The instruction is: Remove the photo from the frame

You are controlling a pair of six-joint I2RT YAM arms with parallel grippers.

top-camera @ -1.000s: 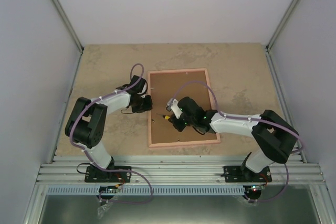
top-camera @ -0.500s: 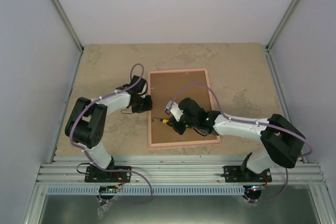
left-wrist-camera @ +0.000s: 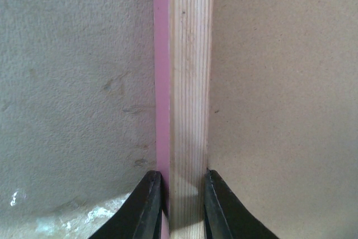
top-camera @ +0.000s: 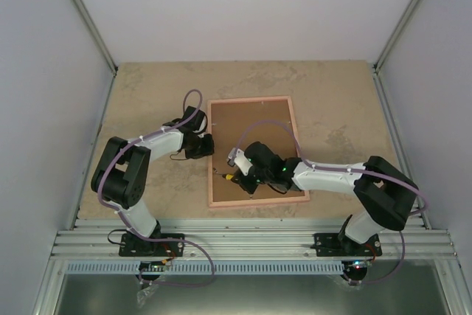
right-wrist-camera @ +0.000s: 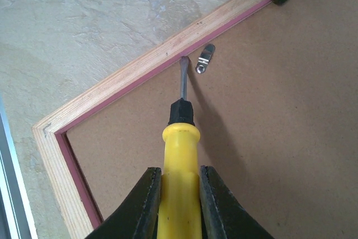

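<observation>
The frame (top-camera: 252,100) lies face down on the bench (top-camera: 147,94), the photo hidden under its backing board (right-wrist-camera: 268,116). The left fingers (left-wrist-camera: 146,208) pinch its left rail; the right fingers (right-wrist-camera: 146,205) clamp a screwdriver (right-wrist-camera: 180,144), its tip beside a retaining clip (right-wrist-camera: 205,60). Next, probably, swivel it clear.

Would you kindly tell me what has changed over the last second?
The right claw, shut on the yellow screwdriver, slid left and toward the near edge; its tip now sits by the metal tab. The left claw stayed clamped on the frame rail, and the frame did not move.
</observation>
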